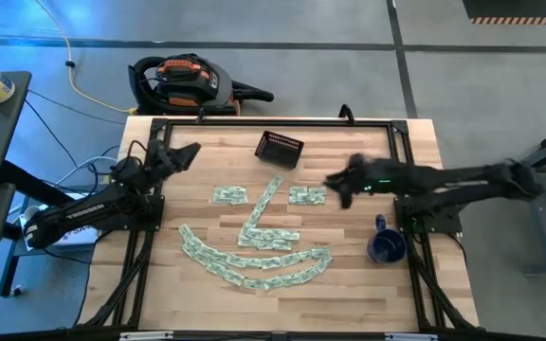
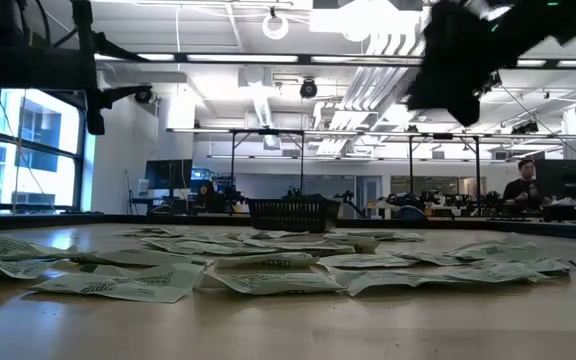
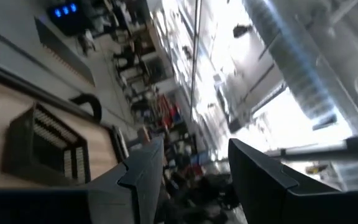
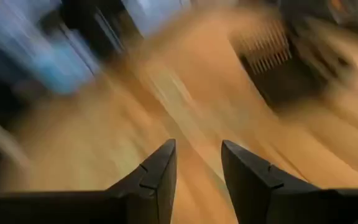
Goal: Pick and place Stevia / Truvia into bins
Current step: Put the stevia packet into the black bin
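Observation:
Several pale green and white Stevia sachets (image 1: 254, 242) lie flat on the wooden table, in two small heaps, a slanting line and a curved band; the low view shows them spread across the near tabletop (image 2: 258, 280). The dark slatted bin (image 1: 279, 149) stands on the table beyond them, and also shows in the low view (image 2: 293, 213) and the left wrist view (image 3: 42, 149). My left gripper (image 1: 186, 154) hangs open at the table's far left, above the wood (image 3: 194, 180). My right gripper (image 1: 337, 187) hovers open and empty above the right heap's right end (image 4: 197, 171).
A dark blue mug (image 1: 387, 246) stands near the table's right edge, beside my right arm. A black frame (image 1: 387, 123) runs along the table's far edge and down both sides. Bare wood lies between the bin and the sachets.

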